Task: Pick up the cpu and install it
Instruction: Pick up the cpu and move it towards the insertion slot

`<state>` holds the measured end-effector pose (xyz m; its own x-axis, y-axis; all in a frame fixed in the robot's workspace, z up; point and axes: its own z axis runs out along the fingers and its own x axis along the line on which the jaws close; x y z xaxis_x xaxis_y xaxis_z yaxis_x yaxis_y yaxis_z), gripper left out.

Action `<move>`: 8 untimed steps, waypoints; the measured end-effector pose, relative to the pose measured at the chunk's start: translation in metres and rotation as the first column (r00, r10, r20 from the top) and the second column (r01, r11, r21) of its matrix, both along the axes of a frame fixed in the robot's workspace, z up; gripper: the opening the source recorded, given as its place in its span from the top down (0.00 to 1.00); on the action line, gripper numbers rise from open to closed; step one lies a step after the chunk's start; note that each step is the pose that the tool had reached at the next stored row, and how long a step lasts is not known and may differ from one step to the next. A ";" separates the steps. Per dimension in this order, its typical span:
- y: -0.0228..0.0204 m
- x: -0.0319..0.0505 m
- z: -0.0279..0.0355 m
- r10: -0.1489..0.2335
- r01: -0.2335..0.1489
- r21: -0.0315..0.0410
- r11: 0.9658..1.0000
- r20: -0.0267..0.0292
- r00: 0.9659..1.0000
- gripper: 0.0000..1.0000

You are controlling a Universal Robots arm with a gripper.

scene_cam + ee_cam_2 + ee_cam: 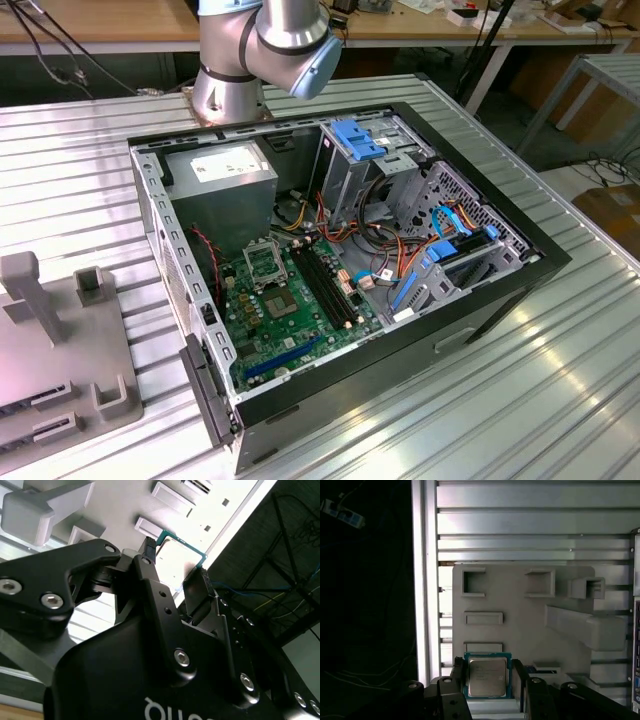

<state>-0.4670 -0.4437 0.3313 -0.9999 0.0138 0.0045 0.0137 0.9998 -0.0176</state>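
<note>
Now my tool (487,668) pinches the cpu (487,678) by its edges; I'd carry it level and squeeze lightly

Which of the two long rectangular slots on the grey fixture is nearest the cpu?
The slot bordering the cpu; the other slot lies beyond it, toward the square pockets.

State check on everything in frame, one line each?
cpu: gripped, held above the tray
gripper: shut on the cpu
tray: not all pockets in view empty
computer case: on its side, panel off
memory slots: empty
socket: no cpu in it
</note>
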 end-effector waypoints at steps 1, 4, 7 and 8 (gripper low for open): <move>0.0000 0.0000 0.0009 0.000 0.000 0.000 1.000 0.000 1.000 0.53; 0.0000 0.0000 0.0044 0.000 0.000 0.000 1.000 0.000 1.000 0.53; 0.0000 0.0000 0.0086 0.000 0.000 0.000 1.000 0.000 1.000 0.53; 0.0000 0.0000 0.0100 0.000 0.000 0.000 1.000 0.000 1.000 0.53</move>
<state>-0.4670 -0.4437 0.3413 -0.9999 0.0138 0.0046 0.0137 0.9998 -0.0176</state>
